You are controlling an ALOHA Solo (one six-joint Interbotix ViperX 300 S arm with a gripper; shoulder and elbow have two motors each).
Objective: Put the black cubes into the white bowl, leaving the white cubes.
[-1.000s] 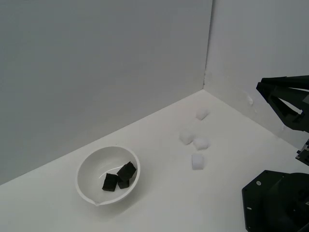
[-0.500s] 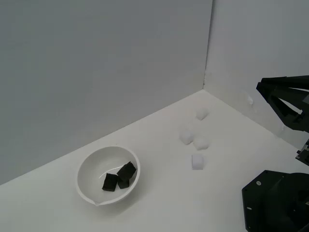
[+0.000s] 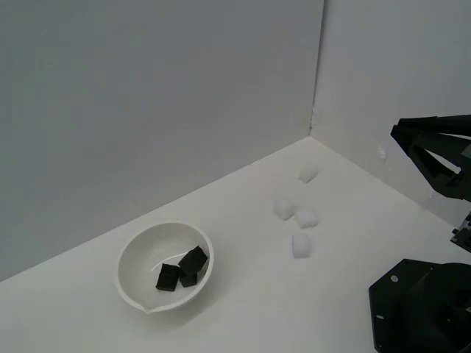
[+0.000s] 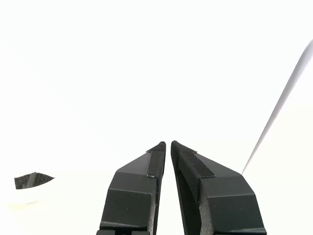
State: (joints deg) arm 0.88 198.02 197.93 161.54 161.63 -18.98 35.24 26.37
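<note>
The white bowl (image 3: pixel 165 266) sits on the white surface at the exterior view's lower left. Three black cubes (image 3: pixel 183 270) lie together inside it. Several white cubes (image 3: pixel 301 245) are scattered on the surface toward the exterior view's right, faint against it. My gripper (image 3: pixel 397 132) is raised at the exterior view's right edge, well away from bowl and cubes. In the wrist view the gripper (image 4: pixel 168 143) is shut with its tips nearly touching and nothing between them. A dark sliver of a black cube (image 4: pixel 32 180) shows in the bowl (image 4: pixel 19 196) at that picture's edge.
Grey walls meet in a corner (image 3: pixel 312 125) behind the white cubes. The arm's black base (image 3: pixel 419 309) stands at the exterior view's lower right.
</note>
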